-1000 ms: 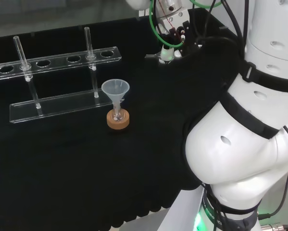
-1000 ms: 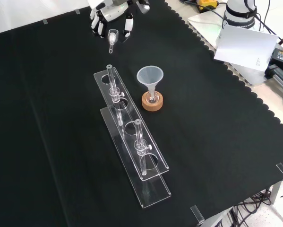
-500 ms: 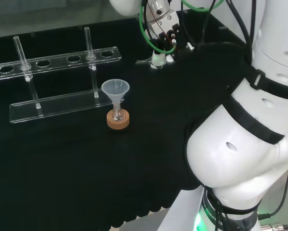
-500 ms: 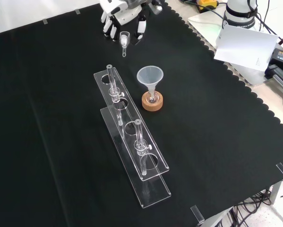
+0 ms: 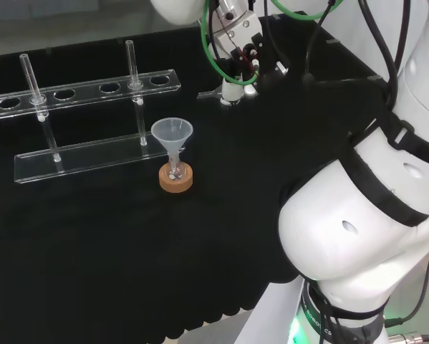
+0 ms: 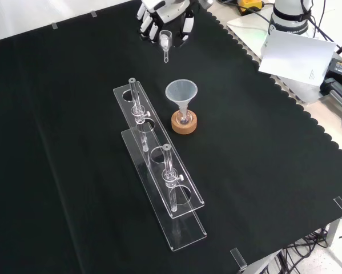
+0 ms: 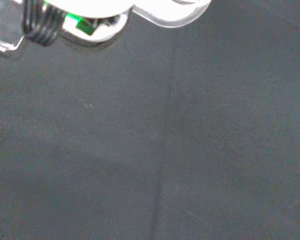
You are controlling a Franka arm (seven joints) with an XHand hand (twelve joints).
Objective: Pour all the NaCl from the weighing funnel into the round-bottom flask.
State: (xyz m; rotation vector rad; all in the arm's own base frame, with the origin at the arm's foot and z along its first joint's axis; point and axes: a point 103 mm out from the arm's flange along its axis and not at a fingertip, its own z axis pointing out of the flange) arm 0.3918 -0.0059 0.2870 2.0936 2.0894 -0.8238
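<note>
Above the black-clothed surface, we carry the small clear weighing funnel pinched in our hand, spout sideways, toward the clear plastic funnel feeding the flask.

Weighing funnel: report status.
Hand fingers curled on weighing funnel, above cloth. Short of the flask's funnel on cork ring. Path clear.
</note>
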